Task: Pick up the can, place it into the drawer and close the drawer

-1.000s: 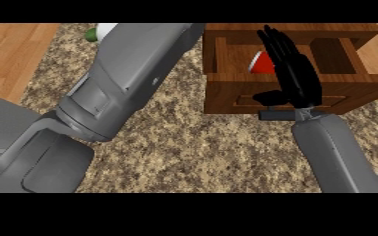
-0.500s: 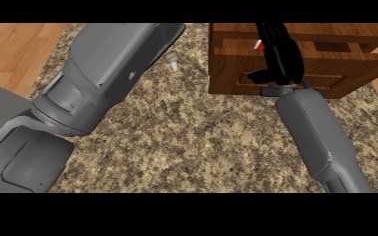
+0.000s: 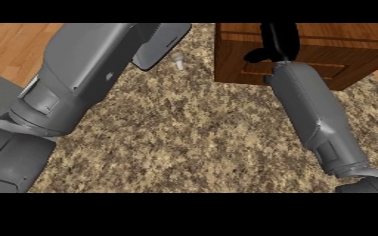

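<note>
The wooden drawer unit [image 3: 332,65] stands on the counter at the upper right, its panelled front facing me. My right hand [image 3: 279,40] lies over its top. The fingers run straight toward the picture's upper edge and the thumb sticks out to the left. The grey right forearm [image 3: 314,112] comes up from the lower right. No can shows anywhere; the hand hides whatever lies beneath it. My left forearm [image 3: 81,80] fills the left side, and its hand is out of the picture.
The counter [image 3: 192,130] is speckled brown stone. A small white object [image 3: 178,60] stands on it just left of the drawer unit. A strip of wooden floor [image 3: 18,45] shows at the far left.
The red can seen under my right hand a second ago no longer shows. The right hand has moved farther over the unit, and the left forearm has swung to the left.
</note>
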`<state>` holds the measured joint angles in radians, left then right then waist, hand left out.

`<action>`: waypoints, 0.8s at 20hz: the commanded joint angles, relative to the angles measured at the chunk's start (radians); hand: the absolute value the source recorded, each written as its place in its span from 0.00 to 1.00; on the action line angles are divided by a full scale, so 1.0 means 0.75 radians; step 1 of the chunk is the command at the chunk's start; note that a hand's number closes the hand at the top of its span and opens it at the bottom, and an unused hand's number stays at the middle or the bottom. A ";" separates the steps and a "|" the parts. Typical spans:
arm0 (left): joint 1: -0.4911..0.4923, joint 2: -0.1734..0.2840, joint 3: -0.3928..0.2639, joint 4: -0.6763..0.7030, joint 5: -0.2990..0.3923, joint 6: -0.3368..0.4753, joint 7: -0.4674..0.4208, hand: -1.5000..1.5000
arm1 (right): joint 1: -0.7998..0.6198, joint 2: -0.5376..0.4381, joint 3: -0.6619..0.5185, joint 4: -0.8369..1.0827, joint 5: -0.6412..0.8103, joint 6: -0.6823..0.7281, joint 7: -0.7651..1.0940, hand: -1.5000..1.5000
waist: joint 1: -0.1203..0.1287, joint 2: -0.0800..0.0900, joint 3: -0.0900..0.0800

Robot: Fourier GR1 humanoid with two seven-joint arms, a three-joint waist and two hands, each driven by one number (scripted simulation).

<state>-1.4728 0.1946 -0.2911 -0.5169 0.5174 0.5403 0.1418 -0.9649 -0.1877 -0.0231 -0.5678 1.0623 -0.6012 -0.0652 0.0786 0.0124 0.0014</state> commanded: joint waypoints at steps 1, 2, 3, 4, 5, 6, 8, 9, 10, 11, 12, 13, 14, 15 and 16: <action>0.106 0.055 0.009 -0.087 0.005 -0.036 0.008 0.00 | -0.178 0.000 -0.031 0.116 0.021 -0.030 0.030 0.00 | 0.006 -0.003 -0.002; 0.123 0.077 -0.013 -0.130 -0.013 -0.027 0.024 0.00 | -0.178 -0.014 -0.041 0.149 0.025 -0.047 0.037 0.00 | 0.030 -0.007 -0.002; 0.099 0.045 -0.010 -0.134 -0.009 -0.012 0.044 0.00 | -0.198 -0.027 -0.060 0.187 0.009 -0.069 -0.007 0.00 | 0.025 0.004 -0.001; 0.125 0.066 -0.022 -0.179 -0.006 -0.036 0.065 0.00 | -0.191 -0.022 -0.060 0.203 0.023 -0.101 0.011 0.00 | 0.050 -0.001 -0.001; 0.152 0.041 -0.029 -0.186 -0.018 -0.024 0.034 0.00 | -0.222 -0.006 -0.059 0.226 0.029 -0.112 0.017 0.00 | 0.031 0.005 -0.001; 0.140 0.074 -0.010 -0.188 -0.010 -0.018 0.067 0.00 | -0.230 0.011 -0.049 0.248 0.043 -0.135 0.012 0.00 | 0.025 0.007 -0.001; 0.175 0.123 -0.018 -0.248 -0.014 -0.042 0.080 0.00 | -0.260 -0.001 -0.082 0.271 0.010 -0.108 0.006 0.00 | 0.057 0.005 -0.001; 0.163 0.089 -0.038 -0.260 -0.025 -0.012 0.107 0.00 | -0.293 -0.039 -0.102 0.271 -0.008 -0.089 -0.019 0.00 | 0.058 0.006 0.000; 0.205 0.096 -0.032 -0.269 -0.018 -0.046 0.070 0.00 | -0.315 -0.029 -0.116 0.268 -0.026 -0.091 -0.029 0.00 | 0.061 0.014 0.000; 0.208 0.130 -0.029 -0.285 -0.020 -0.050 0.088 0.00 | -0.341 -0.035 -0.124 0.274 -0.033 -0.069 -0.029 0.00 | 0.064 0.010 -0.001; 0.251 0.124 -0.041 -0.314 -0.023 -0.041 0.101 0.00 | -0.311 -0.006 -0.136 0.275 -0.055 -0.087 -0.064 0.00 | 0.051 0.003 0.000; 0.239 0.134 -0.035 -0.346 -0.011 -0.066 0.108 0.00 | -0.358 0.001 -0.145 0.277 -0.063 -0.059 -0.041 0.00 | 0.073 0.003 -0.001; 0.284 0.146 -0.039 -0.357 -0.014 -0.056 0.114 0.00 | -0.321 -0.002 -0.177 0.261 -0.110 -0.069 -0.119 0.00 | 0.064 0.002 0.001; 0.280 0.165 -0.030 -0.351 -0.017 -0.071 0.095 0.00 | -0.362 0.033 -0.201 0.236 -0.151 -0.033 -0.143 0.00 | 0.047 0.003 0.001; 0.296 0.168 -0.035 -0.392 -0.015 -0.065 0.109 0.00 | -0.348 0.009 -0.213 0.253 -0.156 -0.039 -0.163 0.00 | 0.057 0.000 0.001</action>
<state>-1.2900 0.2960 -0.3150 -0.7573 0.5055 0.4998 0.2135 -1.1392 -0.1932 -0.1073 -0.3437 1.0312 -0.6100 -0.1600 0.1031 0.0285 0.0096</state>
